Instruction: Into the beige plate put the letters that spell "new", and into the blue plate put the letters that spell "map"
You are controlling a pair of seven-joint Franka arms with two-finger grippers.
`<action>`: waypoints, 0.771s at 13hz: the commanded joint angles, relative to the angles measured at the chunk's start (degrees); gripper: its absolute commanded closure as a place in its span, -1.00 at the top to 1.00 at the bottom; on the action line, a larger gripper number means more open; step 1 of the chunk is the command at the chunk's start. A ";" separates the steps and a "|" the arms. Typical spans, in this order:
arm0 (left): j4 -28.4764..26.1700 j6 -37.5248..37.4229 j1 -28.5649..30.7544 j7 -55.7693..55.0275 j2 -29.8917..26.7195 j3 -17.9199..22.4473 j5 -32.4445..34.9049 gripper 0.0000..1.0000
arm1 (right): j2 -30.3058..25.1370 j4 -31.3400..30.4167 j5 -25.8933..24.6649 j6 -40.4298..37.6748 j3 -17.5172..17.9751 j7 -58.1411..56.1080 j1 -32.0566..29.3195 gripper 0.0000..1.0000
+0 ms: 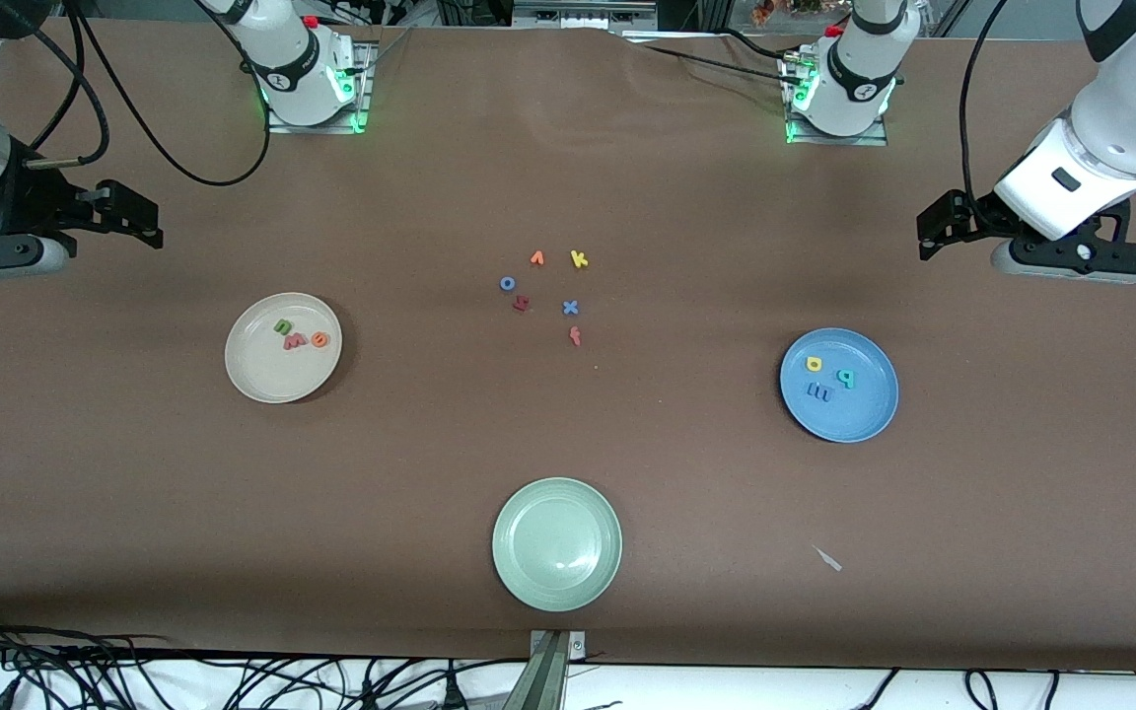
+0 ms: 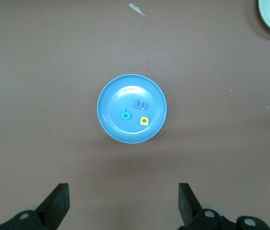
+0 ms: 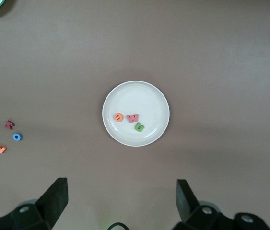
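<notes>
The beige plate (image 1: 267, 380) lies toward the right arm's end of the table and holds a green n (image 1: 283, 325), a salmon w (image 1: 294, 341) and an orange e (image 1: 319, 340). The blue plate (image 1: 859, 414) lies toward the left arm's end, with a yellow a (image 1: 814, 364), a teal p (image 1: 845, 377) and a blue m (image 1: 819, 392) in it. My left gripper (image 1: 926, 235) hangs open and empty over bare table by the blue plate (image 2: 120, 96). Over bare table by the beige plate (image 3: 144, 98), my right gripper (image 1: 149, 219) is also open and empty.
A pale green plate (image 1: 556, 582) sits nearest the front camera, mid-table. Loose letters lie in the table's middle: orange v (image 1: 536, 258), yellow k (image 1: 579, 259), blue o (image 1: 507, 284), a dark red letter (image 1: 521, 304), blue x (image 1: 570, 308), red f (image 1: 575, 336). A white scrap (image 1: 827, 558) lies nearer the camera than the blue plate.
</notes>
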 commanded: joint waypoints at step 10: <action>0.20 -1.02 0.23 0.68 -0.73 -0.02 -1.60 1.00 | 0.16 0.52 0.89 -0.47 0.13 0.23 -0.38 1.00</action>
